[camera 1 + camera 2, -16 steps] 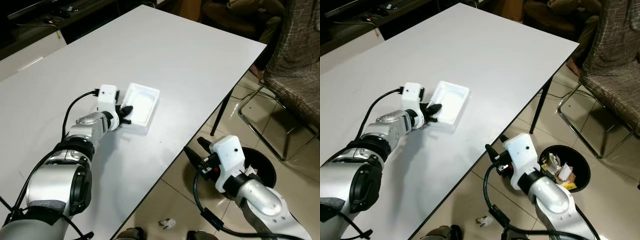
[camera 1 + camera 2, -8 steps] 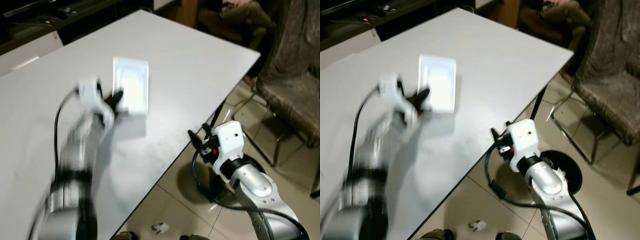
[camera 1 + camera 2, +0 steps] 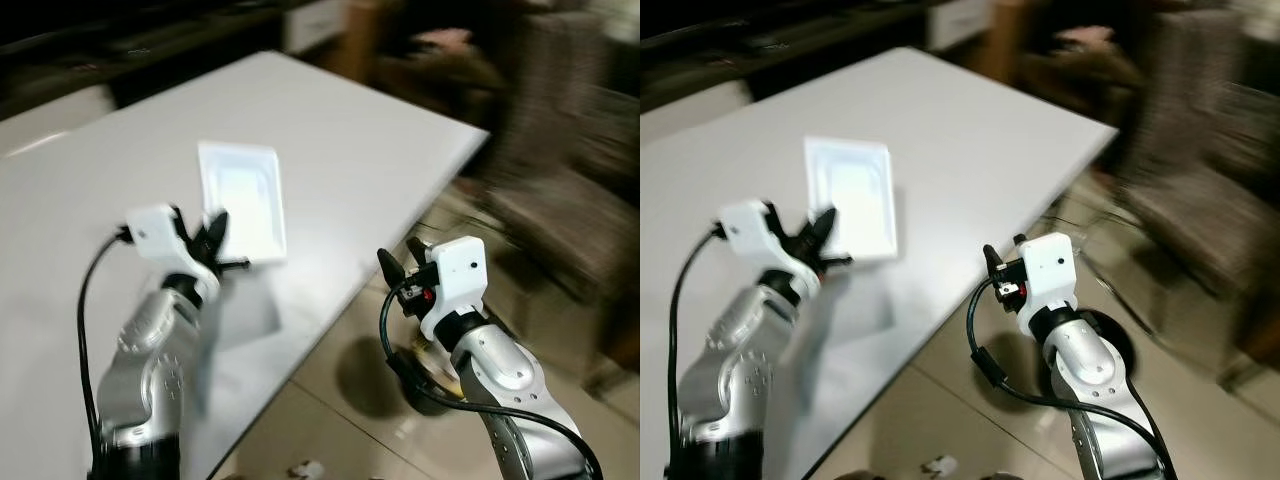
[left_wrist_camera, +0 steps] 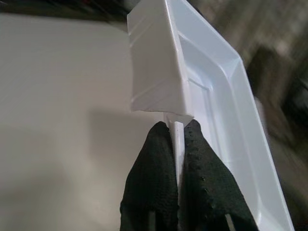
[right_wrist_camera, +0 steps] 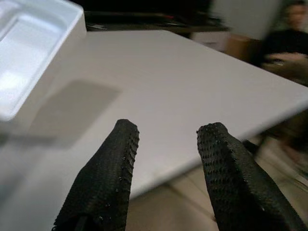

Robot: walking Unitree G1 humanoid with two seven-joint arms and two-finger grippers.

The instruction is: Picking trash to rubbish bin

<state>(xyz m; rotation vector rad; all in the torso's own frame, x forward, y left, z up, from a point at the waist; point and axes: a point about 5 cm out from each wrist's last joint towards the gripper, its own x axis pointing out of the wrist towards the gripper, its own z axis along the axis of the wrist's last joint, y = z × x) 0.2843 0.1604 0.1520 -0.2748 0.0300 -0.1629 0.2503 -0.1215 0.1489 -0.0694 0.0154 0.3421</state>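
Note:
My left gripper (image 3: 215,228) is shut on the near rim of a shallow white plastic tray (image 3: 242,196). It holds the tray tilted above the white table (image 3: 340,130), and the tray's shadow falls on the tabletop below. In the left wrist view both black fingers (image 4: 149,159) pinch the thin rim, with the empty tray (image 4: 211,77) running away from them. My right gripper (image 3: 400,258) hangs open beyond the table's right edge with nothing in it. Its wrist view shows two spread fingers (image 5: 103,178) facing the table edge and the tray (image 5: 29,53). The dark rubbish bin (image 3: 1118,338) stands on the floor, partly hidden behind my right arm.
A chair (image 3: 560,200) with a patterned cover stands blurred to the right of the table. A small crumpled scrap (image 3: 300,468) lies on the tiled floor near the table's front corner. Dark furniture lines the far side of the room.
The tray lay on the table a second ago; my left gripper has lifted it up and tilted it. The whole view has swung and blurred, so the camera has moved.

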